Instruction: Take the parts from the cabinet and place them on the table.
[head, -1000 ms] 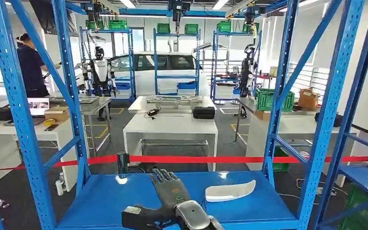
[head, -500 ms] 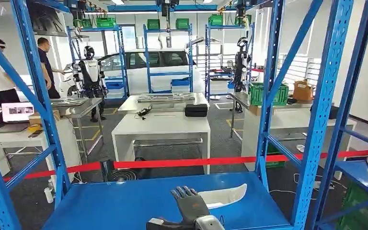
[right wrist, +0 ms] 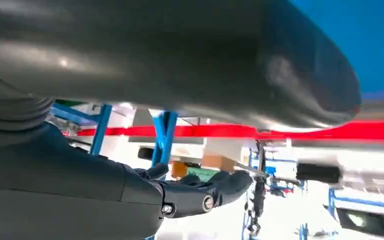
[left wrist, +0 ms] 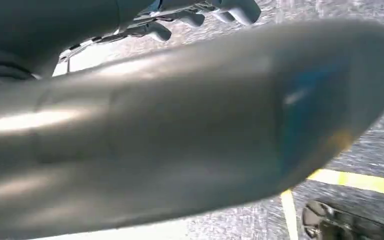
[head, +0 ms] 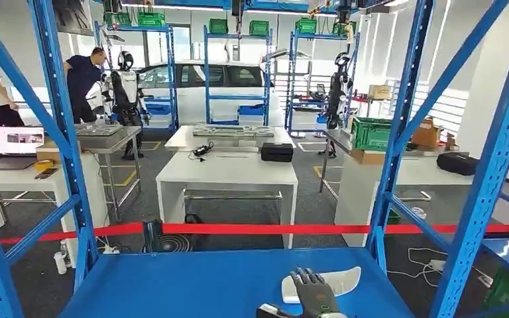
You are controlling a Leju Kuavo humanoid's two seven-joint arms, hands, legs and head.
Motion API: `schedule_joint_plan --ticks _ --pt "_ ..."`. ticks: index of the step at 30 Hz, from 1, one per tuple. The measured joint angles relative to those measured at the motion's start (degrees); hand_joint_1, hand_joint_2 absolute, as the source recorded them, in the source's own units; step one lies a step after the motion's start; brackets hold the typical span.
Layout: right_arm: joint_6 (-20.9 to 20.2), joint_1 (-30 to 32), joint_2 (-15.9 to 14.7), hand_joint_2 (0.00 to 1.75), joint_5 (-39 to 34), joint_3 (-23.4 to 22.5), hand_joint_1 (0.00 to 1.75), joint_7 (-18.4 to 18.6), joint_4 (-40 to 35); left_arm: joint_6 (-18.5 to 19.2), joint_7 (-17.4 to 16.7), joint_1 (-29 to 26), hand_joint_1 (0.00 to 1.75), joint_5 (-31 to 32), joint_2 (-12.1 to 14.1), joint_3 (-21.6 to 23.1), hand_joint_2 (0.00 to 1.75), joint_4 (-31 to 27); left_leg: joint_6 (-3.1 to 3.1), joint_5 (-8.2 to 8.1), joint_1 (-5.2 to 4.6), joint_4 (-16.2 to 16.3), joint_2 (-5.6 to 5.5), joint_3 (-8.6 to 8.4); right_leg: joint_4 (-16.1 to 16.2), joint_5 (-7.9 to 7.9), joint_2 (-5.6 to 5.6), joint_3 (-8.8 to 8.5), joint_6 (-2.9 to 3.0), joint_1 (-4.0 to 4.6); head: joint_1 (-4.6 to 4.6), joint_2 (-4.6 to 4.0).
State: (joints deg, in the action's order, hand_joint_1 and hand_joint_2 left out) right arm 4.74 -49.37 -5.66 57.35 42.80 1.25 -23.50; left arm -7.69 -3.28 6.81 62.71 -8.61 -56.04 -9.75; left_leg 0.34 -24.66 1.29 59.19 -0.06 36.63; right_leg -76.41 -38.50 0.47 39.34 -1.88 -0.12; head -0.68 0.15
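Presently, observations as follows.

Part: white, elongated, curved plastic panel (head: 335, 281) lying flat on the blue metal cabinet shelf (head: 192, 285), toward its right front.

Right robot hand: dark robot hand (head: 315, 296) spread flat, palm down, fingers apart, over the panel's near end; holding nothing. Contact with the panel cannot be confirmed.

Left robot hand: fingers (left wrist: 230, 10) appear at the edge of the left wrist view behind a blurred silver cover; whether they are wide or closed, I cannot tell.

Handling, judged: likely light, rigid, smooth and somewhat slippery; thin edges. Best taken across its narrow width near the middle, so it does not tip.

Destination: white table (head: 228, 169) stands beyond the red barrier tape (head: 265, 228), well apart from the shelf.

Change: the camera has shifted; the hand now overlaps the panel rather than lying to its left.
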Motion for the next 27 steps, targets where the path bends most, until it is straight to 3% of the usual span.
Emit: schedule_joint_plan --ticks 1,2,4,5,7,8,9,15,19,23,24,25,26,27 --pt "0.0 0.7 -0.4 0.00 0.0 0.0 0.00 0.0 0.0 0.0 0.0 0.0 0.00 0.0 0.0 0.0 0.00 0.0 0.01 -0.32 0.00 0.0 -0.04 -0.36 -0.6 1.26 -0.03 1.37 0.04 -0.03 -0.04 0.00" --pt "0.0 1.2 -0.7 0.00 0.0 0.0 0.00 0.0 0.0 0.0 0.0 0.0 0.00 0.0 0.0 0.0 0.00 0.0 -0.03 -0.64 -0.01 0.1 -0.12 -0.82 1.5 3.79 -0.06 1.20 0.18 -0.03 -0.04 0.00" --pt "0.1 1.4 -1.2 0.00 0.0 -0.1 0.00 -0.2 0.0 0.0 0.0 0.0 0.00 0.0 0.0 0.0 0.00 0.0 -0.25 -1.37 -0.11 0.1 -0.16 -1.96 11.7 11.10 -0.16 -2.07 0.79 0.05 -0.11 0.00" --pt "0.2 1.4 -1.4 0.00 0.0 -0.2 0.00 -0.2 0.0 0.0 0.0 0.0 0.00 0.0 -0.1 0.0 0.00 0.0 -0.41 -1.66 -0.11 0.0 -0.16 -2.15 16.1 13.43 -0.35 -3.64 1.19 0.18 -0.18 0.00" --pt "0.2 1.3 -1.6 0.00 0.1 -0.2 0.00 -0.2 0.0 0.1 0.2 0.3 0.00 0.0 -0.1 0.0 0.00 0.0 -1.08 -1.95 -0.46 0.1 -0.31 -2.20 17.7 12.40 -0.29 -4.56 1.75 0.64 -0.15 -0.07" --pt "0.2 1.6 -1.6 0.00 0.1 -0.3 0.00 -0.2 0.0 0.2 0.2 0.3 0.00 0.1 -0.1 0.0 0.00 0.0 -0.69 -2.19 -0.74 0.2 -0.18 -2.21 18.1 12.65 -0.19 -4.60 1.36 0.30 0.07 0.00" --pt "0.1 1.7 -1.8 0.00 0.1 -0.3 0.00 -0.2 0.0 0.4 0.2 0.2 0.00 0.1 -0.1 0.0 0.00 0.0 -0.64 -2.04 -0.62 0.0 -0.15 -2.34 18.0 12.62 -0.08 -4.60 1.40 0.41 0.15 0.00" --pt "0.0 1.9 -3.2 0.00 0.1 -1.1 0.00 0.3 0.0 0.8 0.0 0.2 0.00 0.3 -0.1 0.0 0.00 0.0 -1.40 -1.91 -0.62 -0.9 -0.11 -2.94 18.0 12.27 0.03 -4.69 1.98 0.44 0.20 0.00" --pt "0.4 2.3 -3.9 0.00 0.1 -1.4 0.00 -0.3 0.0 1.1 -0.2 0.1 0.00 0.6 0.0 0.0 0.00 0.0 -1.54 -1.91 -0.62 -1.0 -0.12 -3.02 18.0 12.20 0.03 -4.71 2.18 0.45 0.20 0.00" --pt "0.5 2.4 -3.9 0.00 0.3 -1.4 0.00 -0.5 0.0 1.2 0.0 0.2 0.00 0.6 0.1 0.0 0.00 0.0 -0.88 -2.17 -0.90 -0.9 -0.10 -2.99 18.4 12.36 -0.01 -4.93 1.80 0.17 0.22 0.00" --pt "0.5 2.4 -3.9 0.00 0.4 -1.4 0.00 -0.6 -0.1 1.2 0.1 0.3 0.00 0.6 0.0 0.0 0.00 0.0 -0.63 -1.93 -0.51 -1.9 -0.04 -3.57 18.7 12.31 0.01 -5.24 1.53 0.53 0.22 0.00" --pt "0.5 2.5 -4.2 0.00 0.5 -1.4 0.00 -0.6 -0.1 1.2 0.2 0.3 0.00 0.6 -0.1 0.0 0.00 0.0 -0.71 -1.44 0.02 -2.9 0.25 -4.46 18.2 12.15 -0.07 -5.13 1.38 0.34 0.15 0.00" --pt "0.5 2.3 -4.2 0.00 0.5 -1.4 0.00 -0.7 -0.1 1.2 0.2 0.3 0.00 0.6 -0.1 0.0 0.00 0.0 -0.38 -1.35 0.13 -3.3 0.25 -4.81 16.1 10.91 -0.09 -4.16 1.07 0.34 0.11 0.00" --pt "0.5 2.2 -4.2 0.00 0.6 -1.4 0.00 -0.7 -0.2 1.2 0.3 0.4 0.00 0.5 -0.1 0.0 0.00 0.0 -0.38 -1.35 0.24 -3.3 0.33 -4.87 12.1 8.98 -0.10 -2.11 0.66 0.17 0.09 0.00"
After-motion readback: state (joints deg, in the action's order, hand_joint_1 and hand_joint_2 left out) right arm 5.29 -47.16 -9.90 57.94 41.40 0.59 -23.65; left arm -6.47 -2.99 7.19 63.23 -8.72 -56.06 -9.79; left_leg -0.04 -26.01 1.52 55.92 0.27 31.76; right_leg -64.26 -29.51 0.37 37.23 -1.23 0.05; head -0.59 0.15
